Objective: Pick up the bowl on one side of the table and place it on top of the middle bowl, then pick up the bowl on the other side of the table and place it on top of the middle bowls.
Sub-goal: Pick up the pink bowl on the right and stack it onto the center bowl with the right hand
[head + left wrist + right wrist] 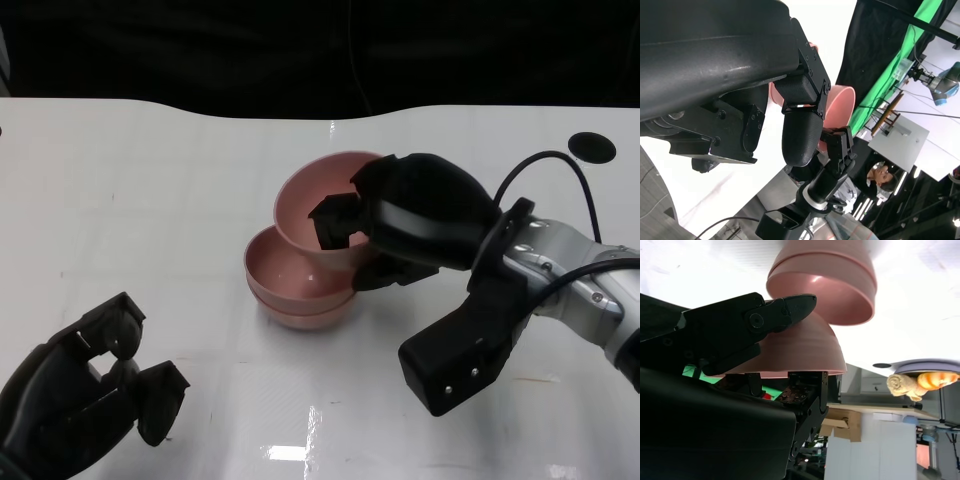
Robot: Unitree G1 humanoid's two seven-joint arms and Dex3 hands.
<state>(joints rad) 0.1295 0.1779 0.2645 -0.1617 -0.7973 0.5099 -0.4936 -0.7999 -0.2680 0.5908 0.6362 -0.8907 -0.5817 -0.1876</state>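
Note:
A stack of two pink bowls (pixel 297 283) sits at the middle of the white table (pixel 150 200). My right hand (pixel 410 220) grips a third pink bowl (pixel 318 203) by its rim, fingers inside and thumb under it. The bowl is tilted, its mouth facing up, its lower edge over the stack's right side. The right wrist view shows the held bowl (pixel 805 352) close to the stack (pixel 827 282), with a finger (pixel 765 315) across its wall. My left hand (pixel 85 390) rests at the front left, loosely curled and holding nothing. The left wrist view catches the held bowl (pixel 840 102) beyond the left fingers (pixel 800 135).
A dark round hole (pixel 591 146) marks the table's far right. The table's back edge (pixel 250 110) meets a black backdrop. In the left wrist view a person (pixel 880 175) sits beyond the table.

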